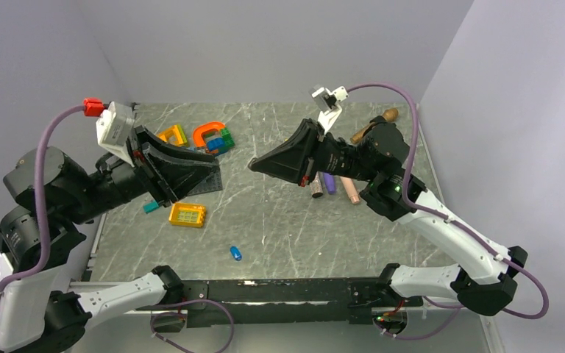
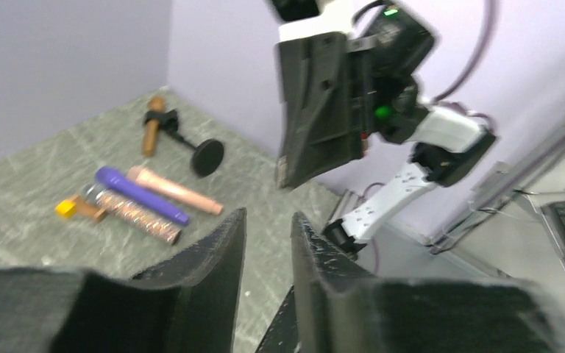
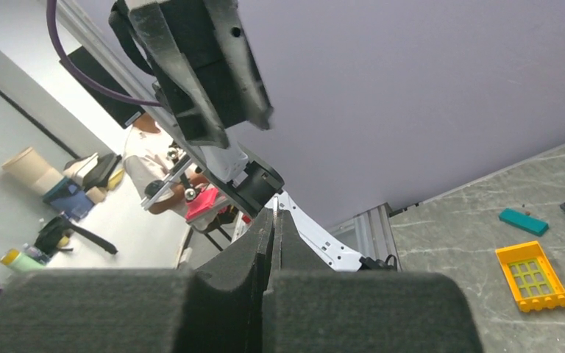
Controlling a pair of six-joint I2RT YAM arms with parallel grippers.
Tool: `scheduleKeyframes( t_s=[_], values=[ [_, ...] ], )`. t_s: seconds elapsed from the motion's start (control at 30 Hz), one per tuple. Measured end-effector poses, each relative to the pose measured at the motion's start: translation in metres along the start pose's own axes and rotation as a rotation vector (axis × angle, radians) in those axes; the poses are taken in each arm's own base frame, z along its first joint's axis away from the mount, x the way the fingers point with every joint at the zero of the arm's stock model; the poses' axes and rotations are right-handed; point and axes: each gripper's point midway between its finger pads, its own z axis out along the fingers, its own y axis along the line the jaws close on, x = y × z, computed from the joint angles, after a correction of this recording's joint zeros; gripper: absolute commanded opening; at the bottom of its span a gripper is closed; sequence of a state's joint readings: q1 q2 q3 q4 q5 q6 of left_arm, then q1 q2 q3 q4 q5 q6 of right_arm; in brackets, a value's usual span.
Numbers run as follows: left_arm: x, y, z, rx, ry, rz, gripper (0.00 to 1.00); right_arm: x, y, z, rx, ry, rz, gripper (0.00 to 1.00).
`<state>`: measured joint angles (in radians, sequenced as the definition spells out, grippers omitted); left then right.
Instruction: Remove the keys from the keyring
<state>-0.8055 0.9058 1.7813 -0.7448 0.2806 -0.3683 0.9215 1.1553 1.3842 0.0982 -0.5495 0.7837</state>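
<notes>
Top external first: located the keyring [image 1: 235,253] lying flat on the table [image 1: 287,228] toward 6 o'clock, near the front edge, alone and well apart from both tools. Found the left gripper [image 1: 217,168] and the right gripper [image 1: 254,165] raised above mid-table, tips aimed at each other across a short gap, roughly at 12 o'clock from the ring. Logged a yellow window piece [image 1: 187,214] and a teal bar [image 1: 151,207] at about 10 o'clock from the ring. Could not make out any key on the loop; too small. Left wrist next: saw its fingers [image 2: 213,272] parted by a narrow gap, nothing between them. Right wrist last: saw its fingers [image 3: 243,257] pressed together; noted a thin pale sliver [image 3: 274,213] at the seam, possibly a key edge-on, but cannot tell. Judged the step in hand as work between the two tools in the air, with the ring in neither grip. Next move, as judged: put down whatever the right tool pinches, then check the ring for remaining keys. Calls for a straight descent and a fine pinch on a tiny, flat loop that could skid if nudged.
</notes>
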Motion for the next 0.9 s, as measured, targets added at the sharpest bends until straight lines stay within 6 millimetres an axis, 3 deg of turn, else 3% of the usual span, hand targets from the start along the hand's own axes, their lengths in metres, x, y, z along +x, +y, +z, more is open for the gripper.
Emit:
scheduleKeyframes(
  t_s=[0.2,0.33,0.5,0.67,0.9],
  values=[
    [0.039,0.047,-0.004,-0.234,0.092,-0.062,0.77,0.000,-0.010,-0.010,0.091,-0.016,0.003,0.00],
    [0.095,0.086,-0.009,-0.427,0.223,-0.152,0.83,0.004,-0.028,-0.023,0.221,-0.024,0.017,0.00],
    [0.159,0.116,-0.028,-0.610,0.370,-0.248,0.86,0.021,-0.067,-0.052,0.460,-0.020,0.060,0.00],
    [0.191,0.129,-0.048,-0.725,0.427,-0.318,0.88,0.060,-0.115,-0.083,0.685,0.042,0.117,0.00],
    [0.207,0.133,-0.066,-0.796,0.426,-0.380,0.89,0.156,-0.193,-0.127,0.903,0.243,0.266,0.00]
  ],
)
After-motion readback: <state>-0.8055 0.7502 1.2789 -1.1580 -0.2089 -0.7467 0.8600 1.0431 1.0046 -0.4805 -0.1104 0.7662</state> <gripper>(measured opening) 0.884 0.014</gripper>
